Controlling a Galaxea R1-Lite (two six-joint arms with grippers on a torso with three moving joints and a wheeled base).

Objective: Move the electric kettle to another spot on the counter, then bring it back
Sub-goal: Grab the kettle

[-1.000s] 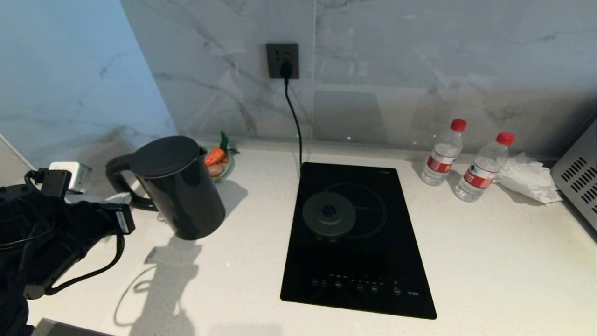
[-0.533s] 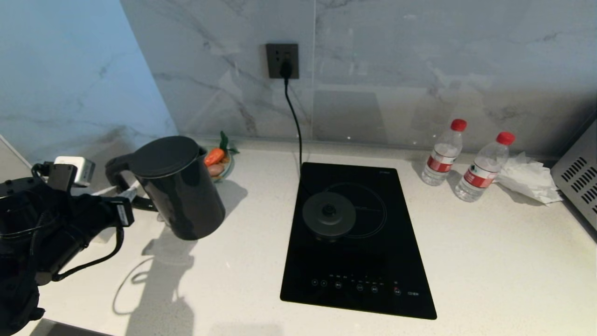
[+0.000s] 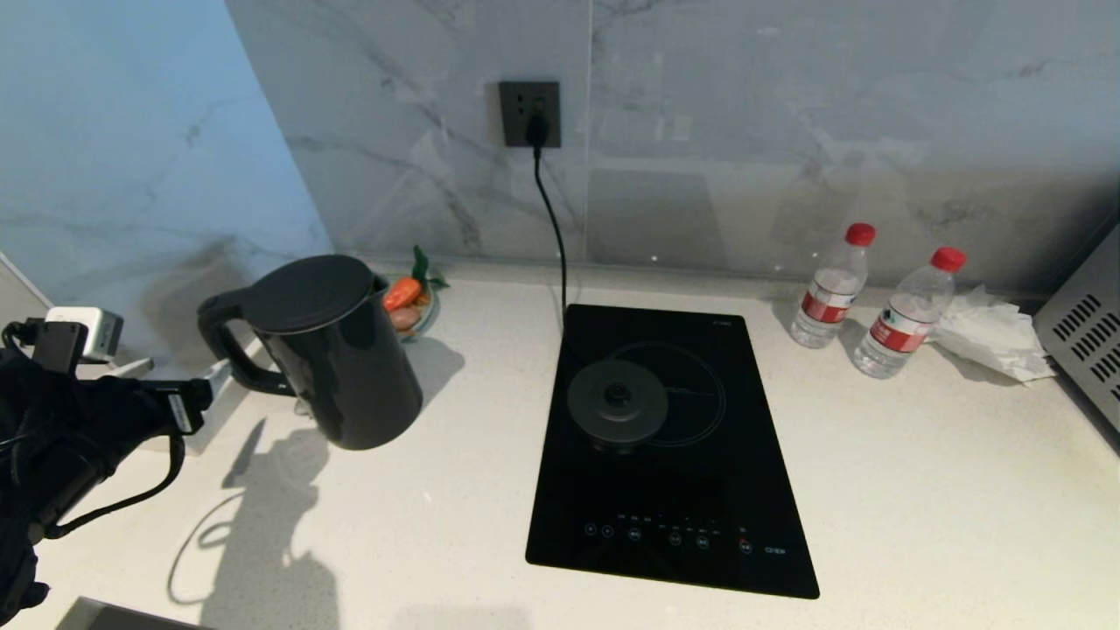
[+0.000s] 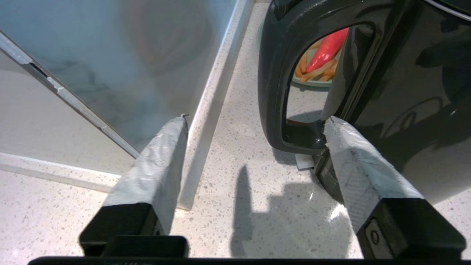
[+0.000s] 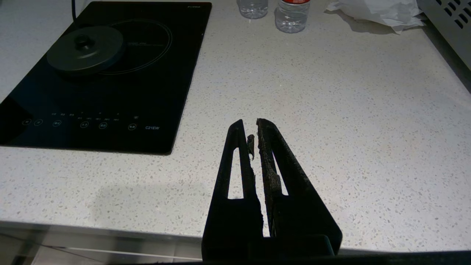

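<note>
The electric kettle, glossy black with a flat lid, stands upright on the white speckled counter at the left, its loop handle turned toward my left arm. My left gripper is open just left of the handle and holds nothing. The handle lies just beyond the taped fingertips, one tip close by its lower end. My right gripper is shut and empty above the counter's front edge, right of the cooktop.
The black cooktop carries the round power base, corded to a wall socket. A bowl of carrots sits behind the kettle. Two water bottles, crumpled tissue and a vented appliance stand far right.
My left arm has drawn back to the left, away from the kettle's handle. The kettle has stayed where it stands.
</note>
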